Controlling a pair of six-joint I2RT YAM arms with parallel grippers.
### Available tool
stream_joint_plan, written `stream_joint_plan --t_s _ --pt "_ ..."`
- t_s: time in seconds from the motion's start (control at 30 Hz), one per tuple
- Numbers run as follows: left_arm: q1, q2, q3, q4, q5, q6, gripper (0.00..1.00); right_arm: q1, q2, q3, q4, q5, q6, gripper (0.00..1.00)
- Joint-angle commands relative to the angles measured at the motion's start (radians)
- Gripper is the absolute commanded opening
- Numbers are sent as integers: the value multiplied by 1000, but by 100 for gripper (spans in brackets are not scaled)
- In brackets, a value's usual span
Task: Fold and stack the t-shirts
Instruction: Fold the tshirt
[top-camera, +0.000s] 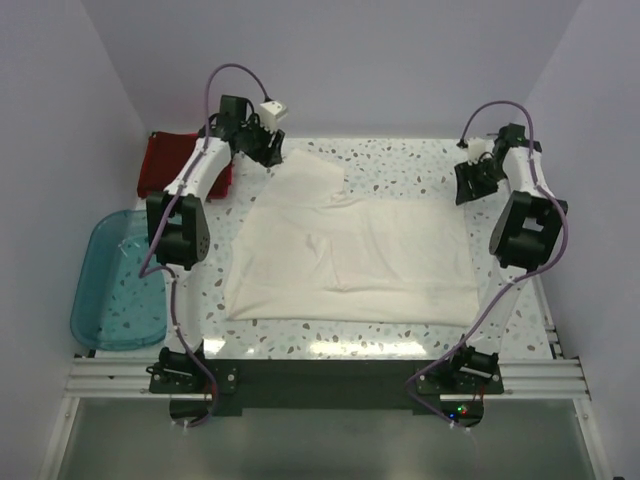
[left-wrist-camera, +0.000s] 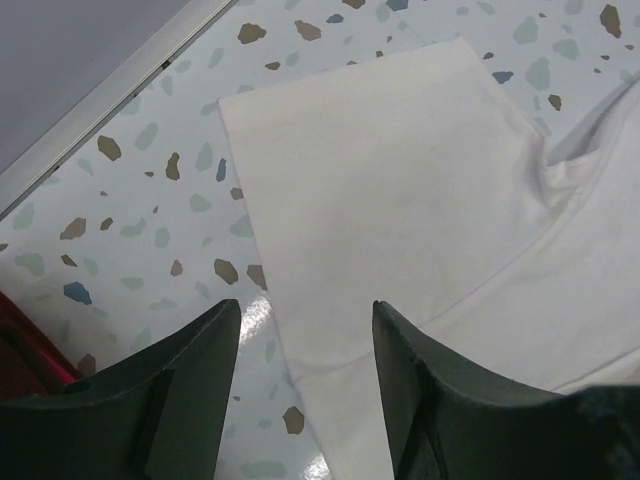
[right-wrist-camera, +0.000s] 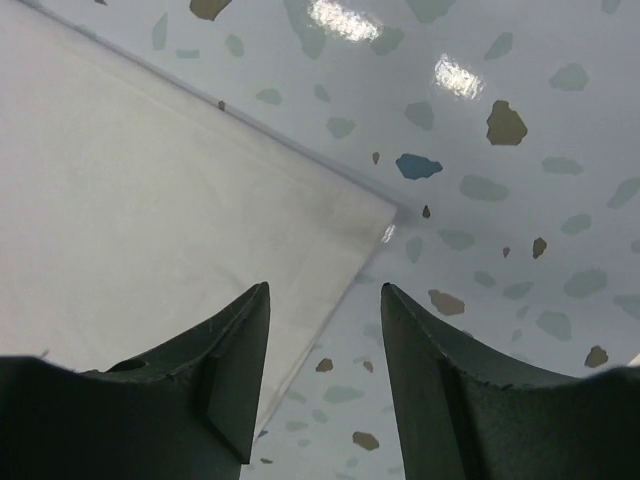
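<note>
T-shirt (top-camera: 370, 250) lies on speckled table (top-camera: 400, 165) between pale walls (top-camera: 330, 60).

Items I can see from my station:

1. Table (top-camera: 400, 165): glossy white top flecked with grey, blue and brown chips, with ceiling lights glaring off it.
2. Tub (top-camera: 112, 290): translucent teal plastic with rounded corners, at the table's left side in the near half. The flecks show through its floor.
3. Aluminium rails (top-camera: 110, 378): run along the near edge.
4. Black plate (top-camera: 320, 378): lies across the rails' middle.
5. Walls (top-camera: 350, 60): plain pale lilac, on three sides.
</note>
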Motion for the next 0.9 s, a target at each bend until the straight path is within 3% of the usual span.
stream_joint_plan --t_s 0.0,0.4,0.53,0.67,0.87 --pt "33 59 108 20 61 -75 61 6 40 63 88 -16 14 53" --pt "33 133 79 86 44 -106 64 42 151 97 93 -23 -124 55" --pt "30 164 76 115 33 -132 70 53 145 28 90 3 -221 53" --pt "31 199 79 159 18 -157 70 53 160 24 73 23 -250 35" --pt "25 282 133 173 -34 -172 68 55 163 37 54 26 -259 15"
